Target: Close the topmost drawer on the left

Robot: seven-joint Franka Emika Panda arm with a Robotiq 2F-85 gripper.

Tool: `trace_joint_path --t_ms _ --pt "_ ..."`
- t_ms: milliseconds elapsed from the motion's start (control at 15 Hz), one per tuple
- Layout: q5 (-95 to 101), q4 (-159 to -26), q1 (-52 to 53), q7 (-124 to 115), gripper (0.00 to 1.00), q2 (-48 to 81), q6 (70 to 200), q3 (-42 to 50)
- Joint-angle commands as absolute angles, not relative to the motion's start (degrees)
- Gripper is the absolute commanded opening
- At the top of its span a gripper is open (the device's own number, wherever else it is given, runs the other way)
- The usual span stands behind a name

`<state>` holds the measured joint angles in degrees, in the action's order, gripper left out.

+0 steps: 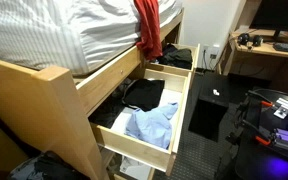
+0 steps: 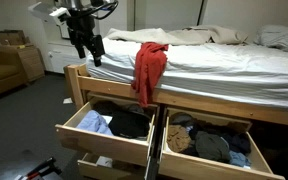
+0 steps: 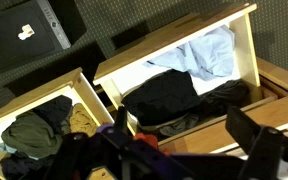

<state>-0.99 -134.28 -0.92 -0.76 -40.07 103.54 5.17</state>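
Observation:
The top left drawer under the bed is pulled wide open. It holds a light blue cloth and black clothes. It also shows in an exterior view and in the wrist view. My gripper hangs high in the air, above the bed corner, well above the drawer. In the wrist view its two fingers stand far apart with nothing between them, looking down on the drawer's front board.
A second top drawer beside it is also open, full of dark clothes. A lower drawer sticks out a little. A red cloth hangs over the bed edge. A black box stands on the floor near the drawer.

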Motion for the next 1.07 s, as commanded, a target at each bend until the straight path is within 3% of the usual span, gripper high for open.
trace_joint_path --t_ms 0,667,1000 --pt "-1.5 -134.2 -1.8 -0.3 1.0 -40.0 103.4 4.6" --pt "0.5 -133.5 -3.5 -3.3 1.0 -41.1 104.9 3.2" --pt "-1.3 -133.4 -4.4 -9.1 1.0 -28.6 104.9 4.3"
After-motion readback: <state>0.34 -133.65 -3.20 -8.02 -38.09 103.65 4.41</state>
